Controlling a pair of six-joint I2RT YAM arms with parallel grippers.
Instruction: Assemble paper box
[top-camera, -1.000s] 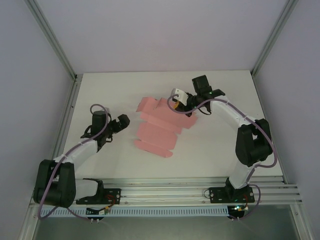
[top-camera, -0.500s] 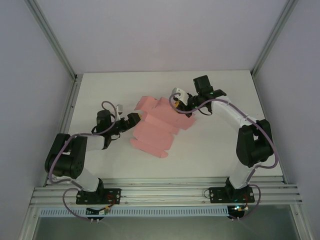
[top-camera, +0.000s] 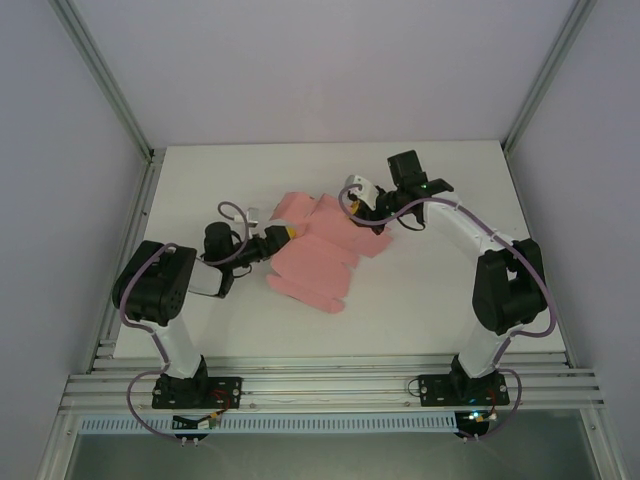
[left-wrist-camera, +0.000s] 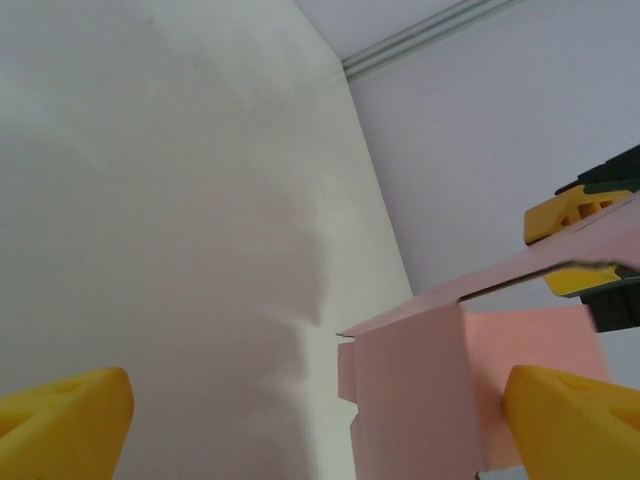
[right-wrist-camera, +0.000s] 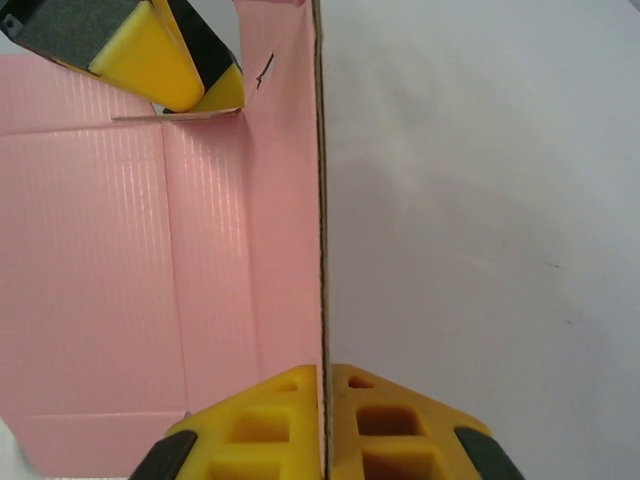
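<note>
From above, the left arm folds low from the near edge of the table (top-camera: 430, 310) and reaches right, so the left gripper (top-camera: 280, 237) is held some way above the surface at the left edge of the box (top-camera: 318, 262). The box is a pink sheet with creases and flaps, partly folded, lying about the middle of the table; its nearer panels lie flat. In the left wrist view the two yellow fingers (left-wrist-camera: 65, 420) stand wide apart at the lower corners, and a pink flap stands in the gap between them, ungripped; the jaws are wide and hold nothing. Beyond that flap the same view shows the right gripper (left-wrist-camera: 585, 250), its yellow pads pressed together on a thin raised edge of card. The right arm bends over from the right side and comes down on the far right part of the box. In the right wrist view its fingers (right-wrist-camera: 270, 420) are closed tight on the upright edge of a pink wall, seen edge-on, with ribbed pink panels to the left, bare table to the right, and one left finger (right-wrist-camera: 165, 55) at the far corner of the sheet
</note>
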